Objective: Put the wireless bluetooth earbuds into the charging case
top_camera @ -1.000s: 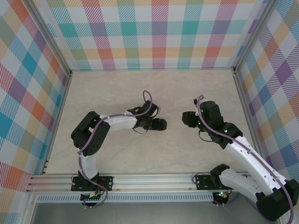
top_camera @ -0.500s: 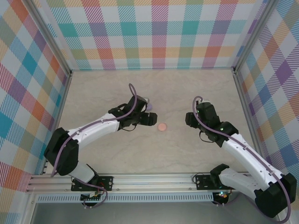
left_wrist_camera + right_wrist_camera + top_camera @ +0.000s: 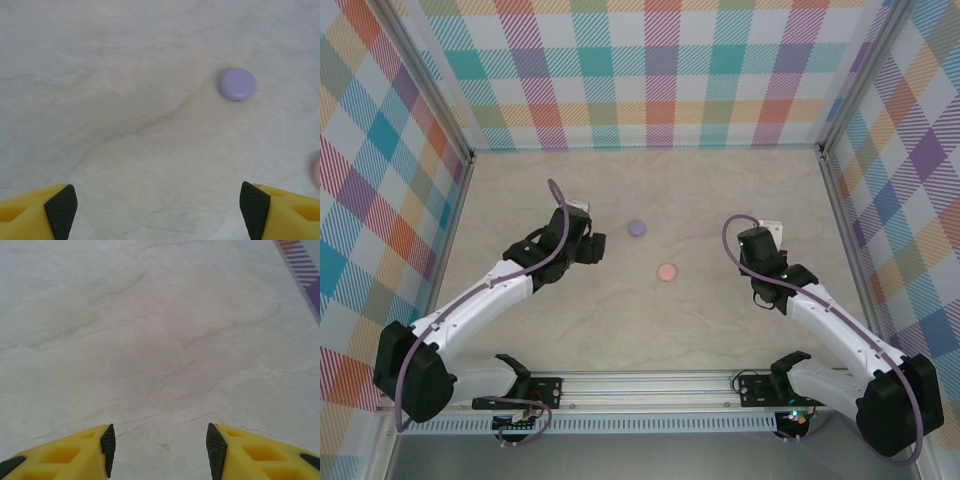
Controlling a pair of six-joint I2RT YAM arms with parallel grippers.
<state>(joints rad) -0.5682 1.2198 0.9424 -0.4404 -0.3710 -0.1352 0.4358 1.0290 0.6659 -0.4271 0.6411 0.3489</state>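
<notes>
My table (image 3: pixel 720 200) looks like smooth, matt stone with faint veins. The purple case (image 3: pixel 237 83) is smooth plastic with a soft sheen. My fingers (image 3: pixel 95 456) are matt yellow plastic, their pads (image 3: pixel 108 442) black and finely grained. The rail (image 3: pixel 650 385) is brushed metal.

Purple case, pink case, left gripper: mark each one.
Purple case (image 3: pixel 237 83): left wrist view, middle of its round top.
Pink case (image 3: pixel 667 271): top external view, middle of the disc.
Left gripper (image 3: pixel 158 209): left wrist view, midway between its open fingers.
</notes>
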